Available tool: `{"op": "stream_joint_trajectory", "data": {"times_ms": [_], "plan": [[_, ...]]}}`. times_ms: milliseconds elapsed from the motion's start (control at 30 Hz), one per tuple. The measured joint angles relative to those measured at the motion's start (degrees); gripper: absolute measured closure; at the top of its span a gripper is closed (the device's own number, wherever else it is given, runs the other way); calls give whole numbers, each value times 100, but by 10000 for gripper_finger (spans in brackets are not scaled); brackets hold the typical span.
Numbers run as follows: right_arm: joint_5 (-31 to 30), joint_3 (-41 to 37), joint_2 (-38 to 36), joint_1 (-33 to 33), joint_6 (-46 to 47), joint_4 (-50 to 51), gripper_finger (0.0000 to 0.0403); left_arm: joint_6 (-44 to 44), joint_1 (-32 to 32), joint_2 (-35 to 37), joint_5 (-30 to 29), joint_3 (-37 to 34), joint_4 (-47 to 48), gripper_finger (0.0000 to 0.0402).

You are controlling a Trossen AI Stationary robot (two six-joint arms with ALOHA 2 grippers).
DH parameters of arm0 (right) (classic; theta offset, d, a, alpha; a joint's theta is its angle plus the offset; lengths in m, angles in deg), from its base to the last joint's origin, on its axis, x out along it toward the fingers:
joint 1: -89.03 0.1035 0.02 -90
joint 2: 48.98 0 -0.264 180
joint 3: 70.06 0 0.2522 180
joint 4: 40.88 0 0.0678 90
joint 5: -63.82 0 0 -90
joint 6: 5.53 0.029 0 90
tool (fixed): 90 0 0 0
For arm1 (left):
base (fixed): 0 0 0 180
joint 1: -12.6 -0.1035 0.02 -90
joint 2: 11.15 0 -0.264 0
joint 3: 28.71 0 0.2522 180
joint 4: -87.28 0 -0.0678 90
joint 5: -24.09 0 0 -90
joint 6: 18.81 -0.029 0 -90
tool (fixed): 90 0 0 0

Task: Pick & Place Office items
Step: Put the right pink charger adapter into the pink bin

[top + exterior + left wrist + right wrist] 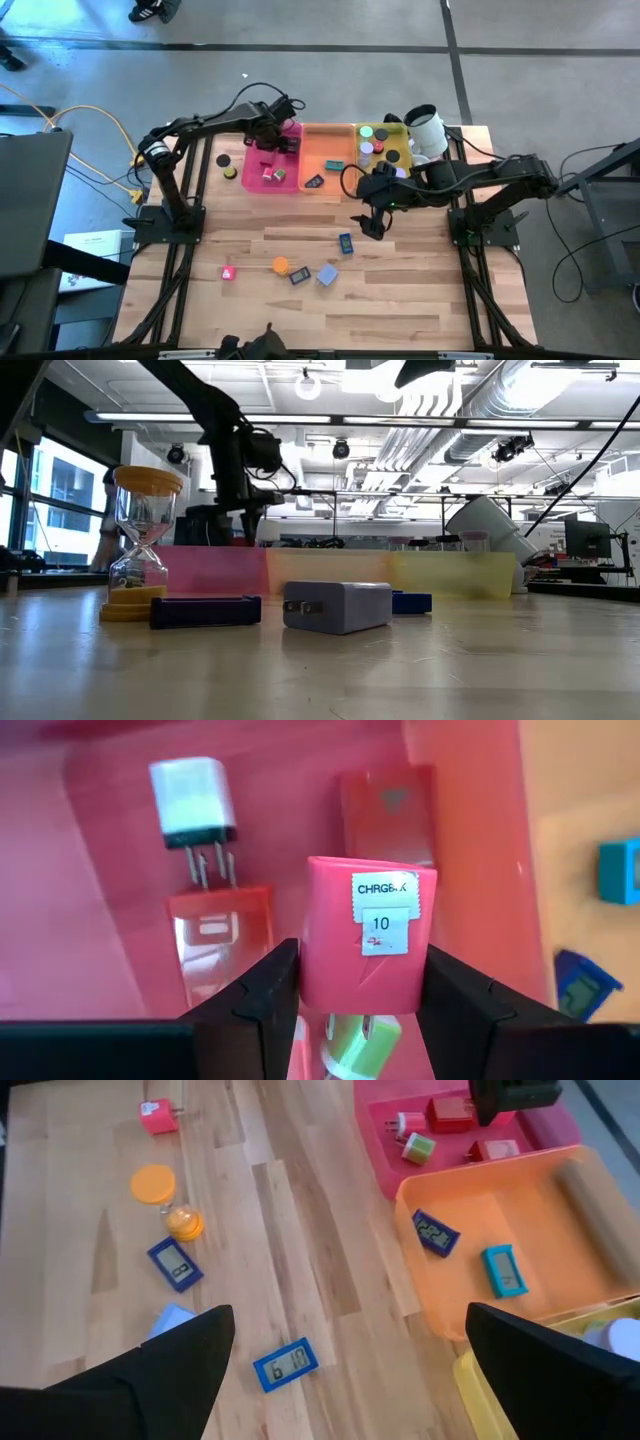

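My left gripper (362, 1010) grasps a red charger block (368, 935) over the pink tray (291, 186). My right gripper (372, 222), released wide, hovers beside that tray's orange neighbour (325, 135).

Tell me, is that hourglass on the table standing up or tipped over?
Upright: the low view shows the hourglass standing on its yellow base on the table, orange cap on top.

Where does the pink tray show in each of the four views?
High view: pink tray at the table's far edge, left of centre.
Low view: pink band behind the hourglass.
Left wrist view: fills the picture behind the red charger.
Right wrist view: adjoining the orange tray.
Shared landmark: that orange tray.
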Motion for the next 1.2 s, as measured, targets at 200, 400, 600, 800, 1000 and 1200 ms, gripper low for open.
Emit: {"op": "stream_joint_trajectory", "data": {"times_ms": [200,400,600,800,1000,1200], "plan": [[-193,0,0,0,0,-4,16,4,-83,0,-295,0,4,244],[-210,0,0,0,0,-81,16,-2,-127,-89,-142,0,-22,244],[-210,0,0,0,0,-133,16,-24,-129,-330,-132,0,-124,244],[-209,0,0,-1,0,-133,16,98,-129,-511,-71,-2,-190,244],[-209,-1,0,-2,0,-131,16,102,-167,-560,-100,-2,-281,244],[-208,0,0,0,-10,-129,16,142,-210,-560,-111,-2,-255,238]]}}
